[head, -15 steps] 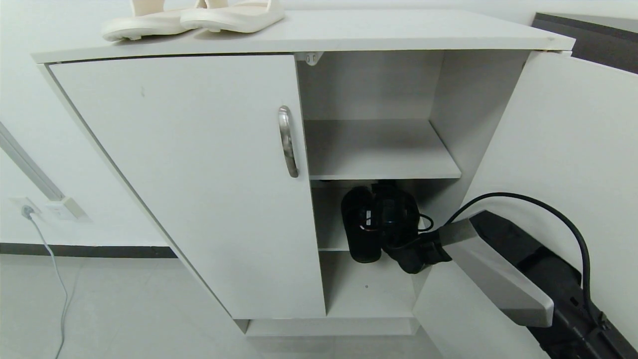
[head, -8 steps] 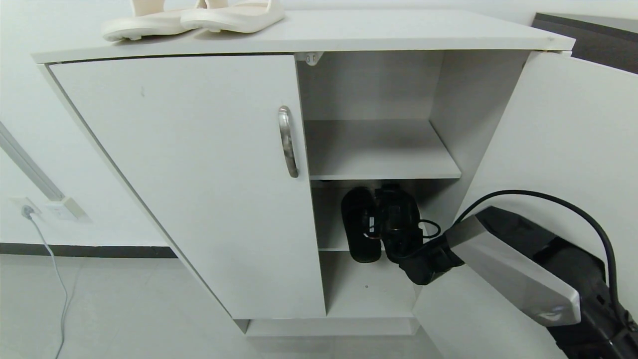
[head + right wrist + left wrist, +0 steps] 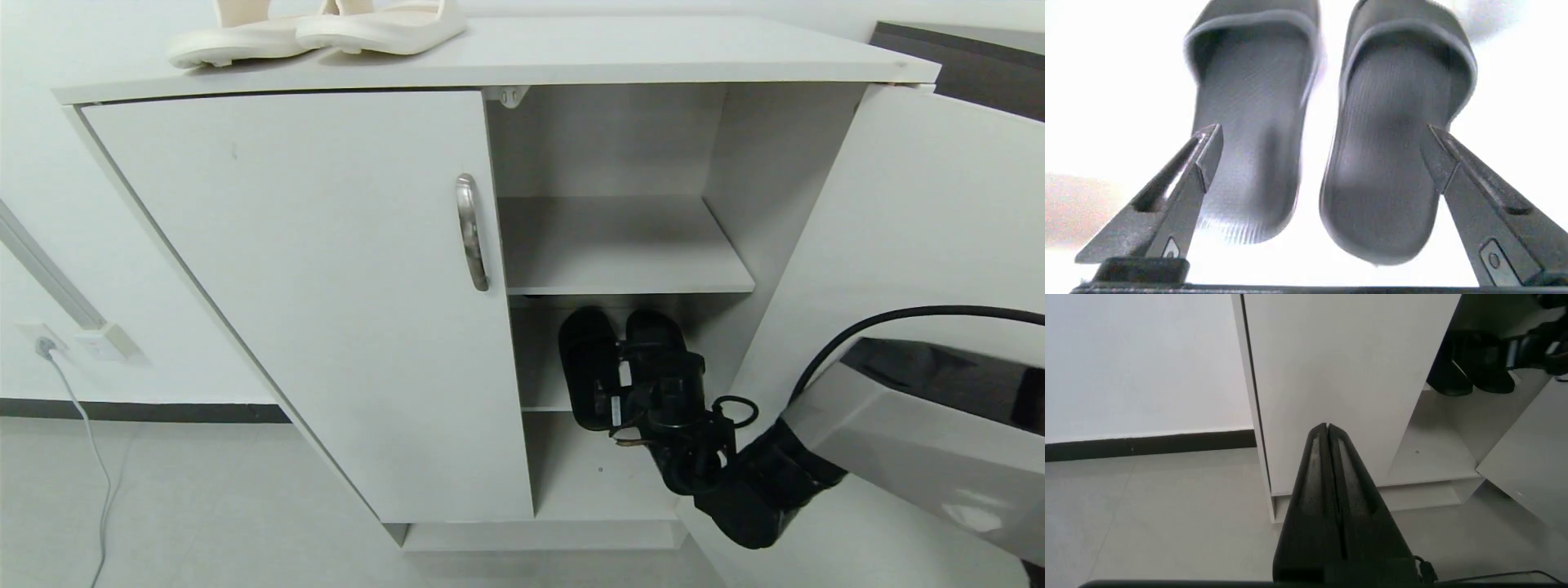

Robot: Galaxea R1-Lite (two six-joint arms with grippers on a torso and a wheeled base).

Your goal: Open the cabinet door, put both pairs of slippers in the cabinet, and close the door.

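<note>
Black slippers [image 3: 589,359], one pair, lay side by side on the lower shelf [image 3: 543,384] of the white cabinet [image 3: 522,57], heels toward the opening, beside the open right door [image 3: 914,220]. We judged this the end of the first placement: the door was open and one pair was in. That left the cream slippers [image 3: 318,33] and the closing of the door, so the task stood at roughly the halfway mark. The right hand [image 3: 653,392] sat just in front of the black pair, released. Its two fingers [image 3: 1176,196] were spread wide, one outside each slipper, and as far as we could tell they touched neither. The right arm sat low on the right, its forearm slanting up and inward to the shelf, with a dark cable arching above it. The next move, we thought, called for drawing that hand straight out without dragging the heels. It would then have to go up to the cabinet top, where the cream pair rested near the left end, above the shut left door [image 3: 310,286] with its metal handle [image 3: 471,233]. The left hand [image 3: 1327,429] was clenched on nothing, fingers pressed flat together, and hung low, pointing at the foot of that door above the grey floor [image 3: 204,506].
</note>
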